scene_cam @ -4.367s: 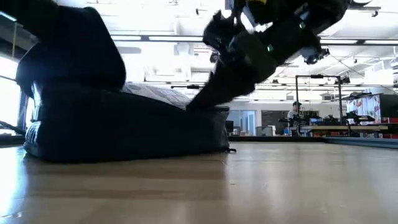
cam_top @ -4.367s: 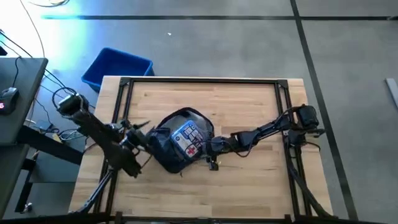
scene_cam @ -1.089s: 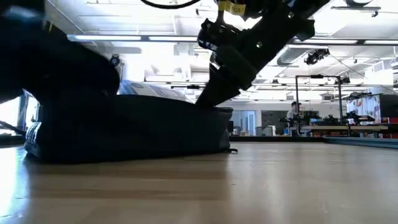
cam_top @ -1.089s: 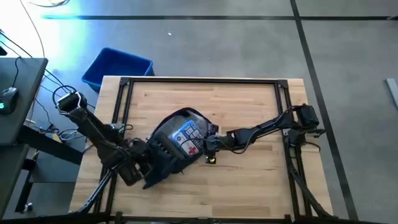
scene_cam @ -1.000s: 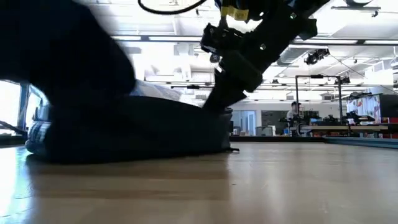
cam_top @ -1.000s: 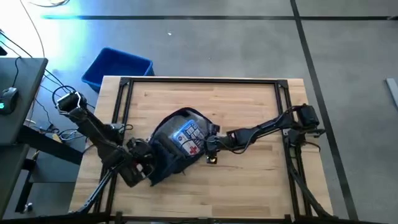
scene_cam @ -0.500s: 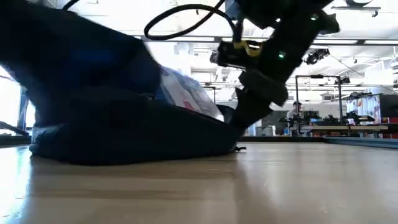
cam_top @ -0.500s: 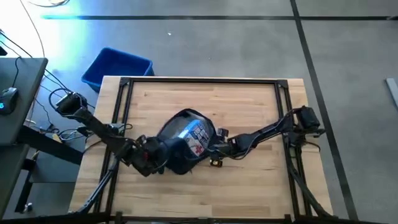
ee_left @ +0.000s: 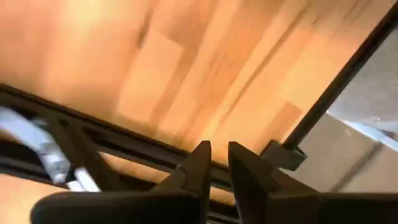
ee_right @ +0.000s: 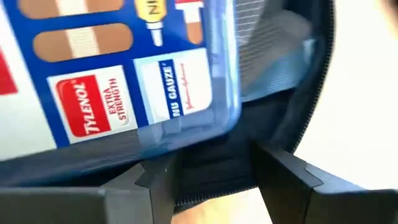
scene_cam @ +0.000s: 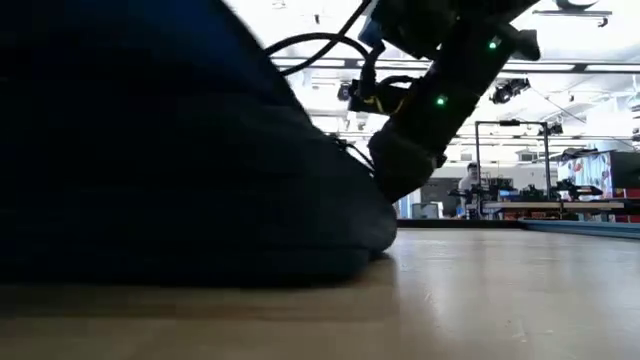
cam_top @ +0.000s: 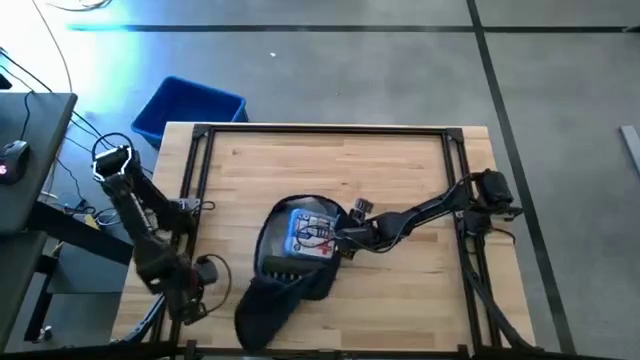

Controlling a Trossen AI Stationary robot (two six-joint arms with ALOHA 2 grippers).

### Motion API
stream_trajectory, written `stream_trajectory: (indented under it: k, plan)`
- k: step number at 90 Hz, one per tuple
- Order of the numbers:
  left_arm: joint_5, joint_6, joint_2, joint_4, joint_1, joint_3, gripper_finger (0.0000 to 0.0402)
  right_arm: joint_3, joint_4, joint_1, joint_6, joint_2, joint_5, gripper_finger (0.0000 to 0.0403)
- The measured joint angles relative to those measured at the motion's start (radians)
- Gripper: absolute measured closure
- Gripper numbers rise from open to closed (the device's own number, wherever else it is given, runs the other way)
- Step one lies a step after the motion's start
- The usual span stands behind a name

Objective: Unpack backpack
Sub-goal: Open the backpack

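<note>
The dark navy backpack (cam_top: 275,290) lies on its side at the table's middle, its bottom end toward the near edge. It fills the left of the low view (scene_cam: 170,150). In its open mouth lies a blue-and-white first-aid box (cam_top: 312,232) (ee_right: 124,68). My right gripper (cam_top: 345,240) (ee_right: 214,177) is at the mouth's right side, open at the rim. My left gripper (cam_top: 195,298) (ee_left: 219,155) hangs over the table's near left corner, away from the backpack, its fingers close together with nothing between them. My right gripper has its two fingers apart at the backpack's dark zippered rim (ee_right: 211,165), just beside the first-aid box. It comes in low from the table's right side. The backpack rests on the table.
A bright blue bin (cam_top: 190,108) stands on the floor beyond the far left corner. A black frame (cam_top: 330,128) runs round the tabletop. Bare wood lies toward the far edge and the right. A dark desk (cam_top: 30,150) stands to the left.
My left gripper has come off the backpack's bottom end and drawn back toward the near left corner. The backpack's bottom end, raised half a second ago, has swung and dropped toward the near edge. The mouth has stayed at my right gripper, and the box now shows more fully.
</note>
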Motion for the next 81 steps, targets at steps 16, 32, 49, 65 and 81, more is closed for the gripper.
stream_trajectory:
  k: [16, 32, 49, 65, 81]
  plan:
    - [-0.507, 0.188, 0.0, -0.016, -0.006, 0.076, 0.0367, 0.0, 0.021, 0.0, -0.007, -0.007, 0.095, 0.0224]
    - [-0.858, 0.423, 0.008, 0.195, 0.059, 0.077, 0.0367, 0.001, 0.049, 0.009, -0.06, -0.039, 0.076, 0.0224]
    - [-0.574, 0.606, 0.039, 0.493, 0.215, 0.026, 0.0367, 0.003, 0.055, -0.012, -0.132, -0.055, -0.159, 0.0224]
    - [-0.388, 0.754, 0.131, 0.736, 0.334, -0.034, 0.0367, 0.003, 0.027, -0.07, -0.144, -0.055, -0.198, 0.0224]
    - [-0.342, 0.76, 0.241, 0.652, 0.438, -0.036, 0.0367, 0.005, -0.135, -0.092, -0.152, -0.055, -0.22, 0.0224]
